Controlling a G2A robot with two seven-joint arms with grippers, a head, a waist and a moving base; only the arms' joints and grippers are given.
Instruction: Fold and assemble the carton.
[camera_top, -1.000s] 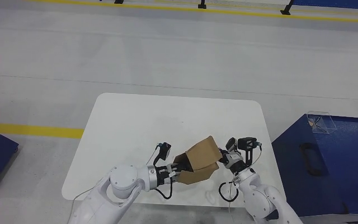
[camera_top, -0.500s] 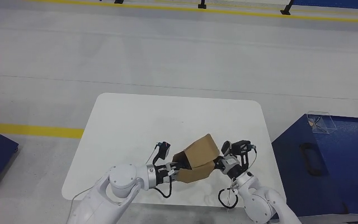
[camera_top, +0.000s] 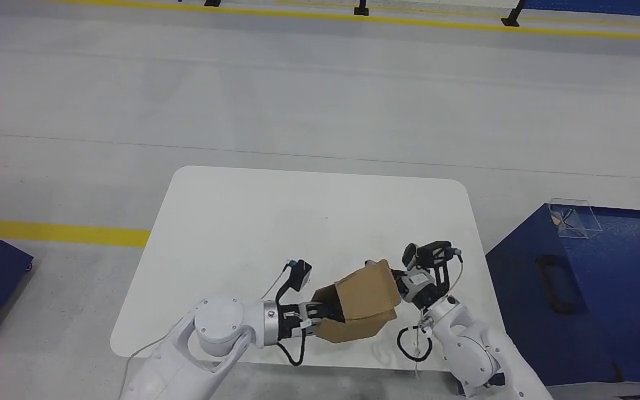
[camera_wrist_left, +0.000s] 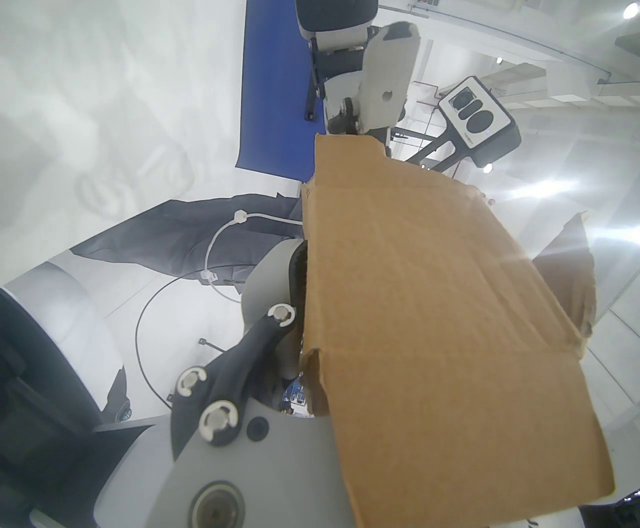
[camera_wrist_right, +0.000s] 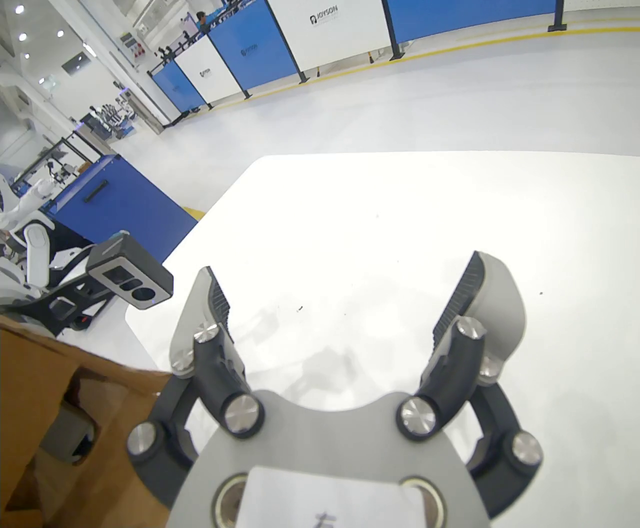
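A brown cardboard carton (camera_top: 360, 300), partly opened into a box shape, is held just above the white table (camera_top: 300, 220) near its front edge. My left gripper (camera_top: 318, 313) is shut on the carton's edge; in the left wrist view one grey finger (camera_wrist_left: 280, 280) presses against the carton's broad panel (camera_wrist_left: 425, 310). My right gripper (camera_top: 409, 282) stands beside the carton's opposite side. In the right wrist view that gripper (camera_wrist_right: 345, 280) is open with nothing between its fingers, and the carton (camera_wrist_right: 45, 400) lies off to one side of it.
A blue cabinet (camera_top: 560, 300) stands close by the table's right side, with a clear plastic box (camera_top: 573, 216) on top. The far half of the table is bare. The carton hangs close to the front edge.
The left gripper has shifted the carton slightly toward the front edge and turned it, so it looks more box-shaped. The right gripper moved in toward the carton's side and then drew back a little.
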